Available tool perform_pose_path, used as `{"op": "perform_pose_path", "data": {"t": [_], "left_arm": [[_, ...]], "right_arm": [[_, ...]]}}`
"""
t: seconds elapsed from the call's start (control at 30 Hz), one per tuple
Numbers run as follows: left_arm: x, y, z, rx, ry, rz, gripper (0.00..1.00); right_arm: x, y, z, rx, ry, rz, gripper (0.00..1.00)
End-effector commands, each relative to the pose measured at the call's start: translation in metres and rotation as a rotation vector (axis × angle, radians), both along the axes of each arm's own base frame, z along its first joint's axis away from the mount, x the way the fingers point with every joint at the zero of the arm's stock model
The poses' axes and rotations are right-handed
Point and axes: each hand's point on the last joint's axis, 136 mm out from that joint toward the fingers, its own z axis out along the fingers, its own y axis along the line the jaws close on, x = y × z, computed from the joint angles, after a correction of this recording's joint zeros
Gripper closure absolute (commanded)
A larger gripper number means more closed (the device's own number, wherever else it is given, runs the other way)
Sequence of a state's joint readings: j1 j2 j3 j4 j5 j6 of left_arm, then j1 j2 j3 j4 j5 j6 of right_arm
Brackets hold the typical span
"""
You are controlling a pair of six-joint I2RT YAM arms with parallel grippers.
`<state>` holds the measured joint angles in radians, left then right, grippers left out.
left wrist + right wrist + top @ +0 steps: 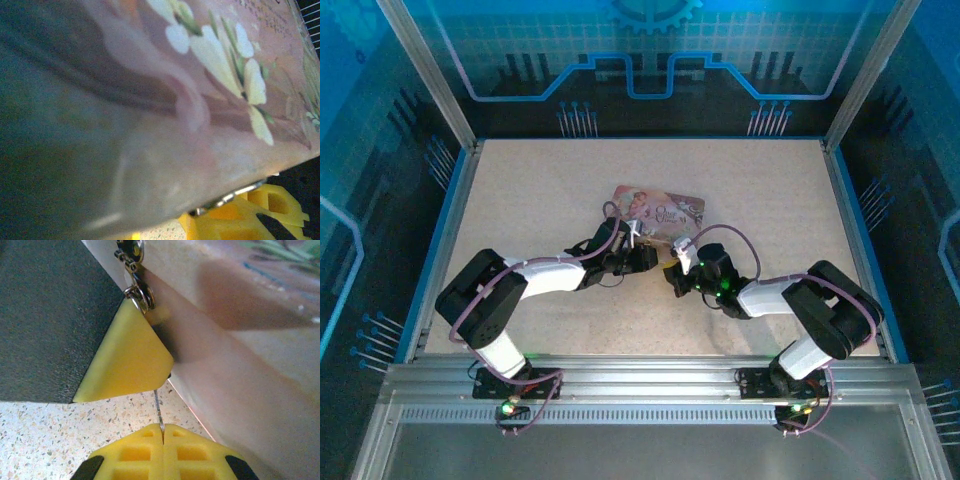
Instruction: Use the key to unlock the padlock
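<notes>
The pink picture-lidded box [660, 208] lies mid-table with both grippers at its near edge. My right gripper [163, 432] is shut on the key [159, 407], a thin silvery blade pointing up from its yellow fingertips. The blade's tip goes in behind a yellow finger [125, 357] of my left gripper [638, 255]. That finger covers the padlock's body; its thin metal shackle [143, 299] shows hooked in the box's clasp just above. The left jaws stand narrow around it. In the left wrist view the blurred box [200, 100] is very close, with the right gripper's yellow fingers [260, 210] below it.
The speckled tabletop [550, 190] is bounded by blue rails [448, 230] on left and right and an aluminium frame along the near edge. The right gripper [677, 268] sits a few centimetres from the left one, the box wall [240, 380] close beyond it.
</notes>
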<state>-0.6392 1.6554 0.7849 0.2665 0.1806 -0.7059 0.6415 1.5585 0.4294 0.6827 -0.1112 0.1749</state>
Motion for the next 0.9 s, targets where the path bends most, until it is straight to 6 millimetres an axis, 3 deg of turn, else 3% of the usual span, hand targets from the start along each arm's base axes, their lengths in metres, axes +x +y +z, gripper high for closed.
{"op": "perform_pose_path", "data": {"t": [0.0,0.87], "left_arm": [[0.0068,-0.0162,0.0389,-0.075,-0.072,-0.033,0.78],[0.0069,-0.0169,0.0402,-0.081,-0.064,-0.030,0.78]], "right_arm": [[0.0002,0.0031,0.0019,0.015,-0.031,0.003,1.00],[-0.0030,0.0027,0.0112,0.075,-0.061,0.027,1.00]]}}
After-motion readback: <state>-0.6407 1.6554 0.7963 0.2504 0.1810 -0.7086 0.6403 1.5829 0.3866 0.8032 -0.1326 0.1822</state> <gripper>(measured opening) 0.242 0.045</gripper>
